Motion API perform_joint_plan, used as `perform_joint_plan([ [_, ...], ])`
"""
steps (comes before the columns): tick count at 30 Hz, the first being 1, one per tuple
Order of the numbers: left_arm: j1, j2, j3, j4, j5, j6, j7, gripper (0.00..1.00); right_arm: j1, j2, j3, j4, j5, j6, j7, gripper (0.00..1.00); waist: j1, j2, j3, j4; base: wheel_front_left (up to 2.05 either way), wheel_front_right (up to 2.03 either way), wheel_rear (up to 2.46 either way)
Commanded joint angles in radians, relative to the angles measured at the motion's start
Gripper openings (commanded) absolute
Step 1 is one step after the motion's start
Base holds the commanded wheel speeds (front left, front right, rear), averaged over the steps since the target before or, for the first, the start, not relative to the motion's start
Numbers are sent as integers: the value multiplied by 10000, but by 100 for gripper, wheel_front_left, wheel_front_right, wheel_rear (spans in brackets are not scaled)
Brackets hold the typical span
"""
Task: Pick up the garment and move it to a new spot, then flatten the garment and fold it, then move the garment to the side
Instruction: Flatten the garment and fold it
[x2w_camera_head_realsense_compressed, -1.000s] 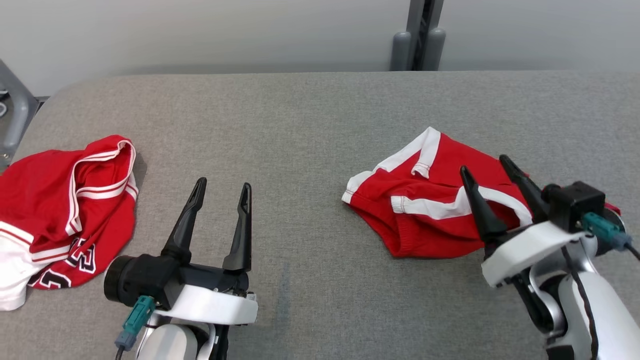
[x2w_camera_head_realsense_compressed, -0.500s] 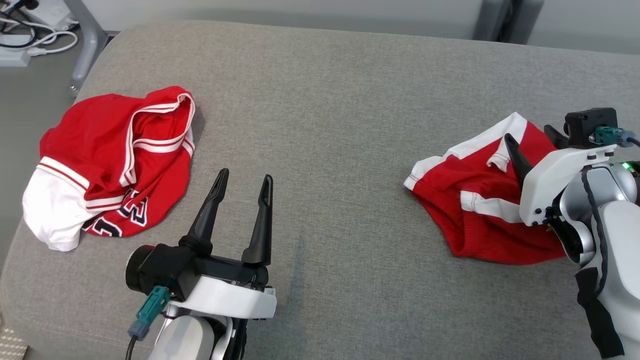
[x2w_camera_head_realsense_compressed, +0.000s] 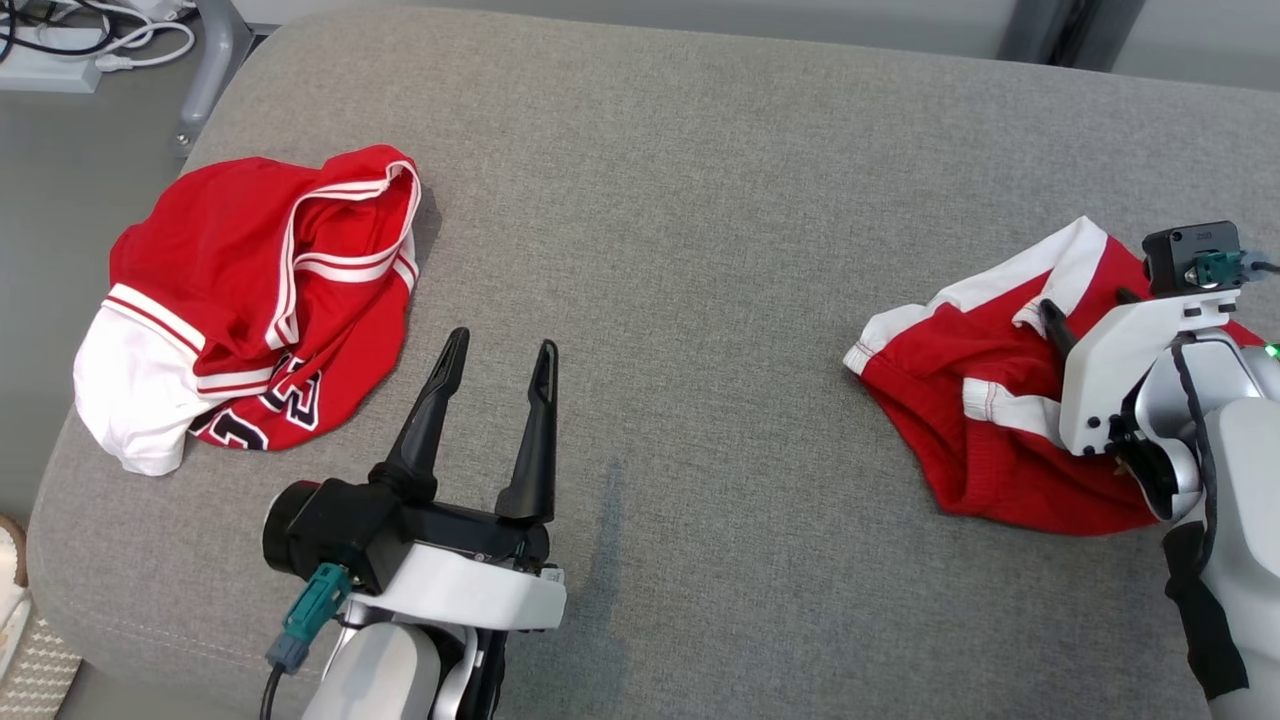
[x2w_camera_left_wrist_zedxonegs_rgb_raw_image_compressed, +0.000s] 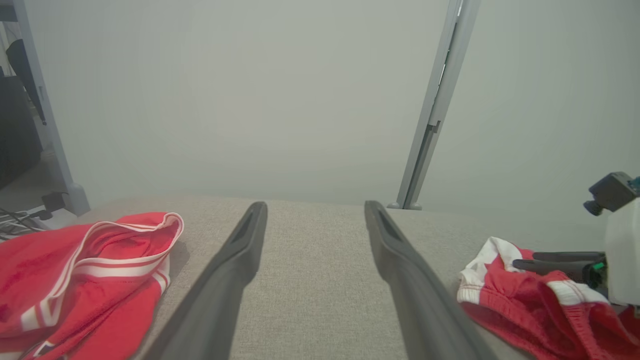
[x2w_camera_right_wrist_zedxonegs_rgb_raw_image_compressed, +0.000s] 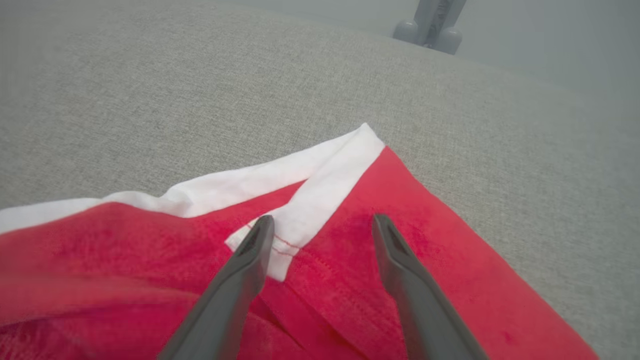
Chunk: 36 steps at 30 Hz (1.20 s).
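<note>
The garment (x2w_camera_head_realsense_compressed: 960, 400), red shorts with white trim, lies crumpled at the right of the grey padded surface (x2w_camera_head_realsense_compressed: 680, 250). My right gripper (x2w_camera_head_realsense_compressed: 1085, 305) hovers just over it, open. In the right wrist view the two fingers straddle a folded white trim tab, with the gripper (x2w_camera_right_wrist_zedxonegs_rgb_raw_image_compressed: 322, 220) holding nothing and the garment (x2w_camera_right_wrist_zedxonegs_rgb_raw_image_compressed: 150, 250) beneath. My left gripper (x2w_camera_head_realsense_compressed: 503, 342) stands open over bare surface near the front, between the two cloth piles. The left wrist view shows this gripper (x2w_camera_left_wrist_zedxonegs_rgb_raw_image_compressed: 315, 205) open and the garment (x2w_camera_left_wrist_zedxonegs_rgb_raw_image_compressed: 525, 300) at lower right.
A red jersey (x2w_camera_head_realsense_compressed: 250, 300) with white stripes and black lettering lies bunched near the surface's left edge, also seen in the left wrist view (x2w_camera_left_wrist_zedxonegs_rgb_raw_image_compressed: 75, 280). Cables and a power strip (x2w_camera_head_realsense_compressed: 60, 60) lie on the floor beyond a grey metal leg (x2w_camera_head_realsense_compressed: 215, 50).
The head camera has swung, shifting the whole picture right and up. My right gripper has moved farther over the garment toward its white trim. The left gripper keeps its pose, still open.
</note>
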<state>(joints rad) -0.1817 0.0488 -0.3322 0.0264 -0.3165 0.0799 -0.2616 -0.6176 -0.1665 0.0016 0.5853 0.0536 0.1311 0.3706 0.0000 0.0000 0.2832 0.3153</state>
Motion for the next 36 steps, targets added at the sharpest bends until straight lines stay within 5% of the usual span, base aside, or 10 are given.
perform_joint_plan([
  [1, -170, 31, -6, -32, -51, 8, -43, 100, -130, -25, -87, 115, -11, -6, 123, 41, 0, 0, 50, 23, 0, 0, 0],
  [4, -247, 31, -23, -21, -93, 18, -43, 100, -259, -47, -68, 295, -14, -6, 281, 0, 0, 0, 116, 52, 0, 0, 0],
  [15, -264, 31, 25, 62, -111, 74, -43, 100, -757, -52, 369, 164, 367, -6, -617, 0, 0, 0, -26, 49, 0, 0, 0],
  [23, -122, 31, 118, 78, 2, 36, -43, 100, -1556, 331, 839, -230, 1792, -5, -1701, 0, 0, 0, -396, -40, 0, 0, 0],
  [36, -10, 30, 208, 31, 136, -67, -42, 100, -2775, -309, -1627, 992, 3328, -5, -2184, 0, 0, 0, -446, -42, 0, 0, 0],
])
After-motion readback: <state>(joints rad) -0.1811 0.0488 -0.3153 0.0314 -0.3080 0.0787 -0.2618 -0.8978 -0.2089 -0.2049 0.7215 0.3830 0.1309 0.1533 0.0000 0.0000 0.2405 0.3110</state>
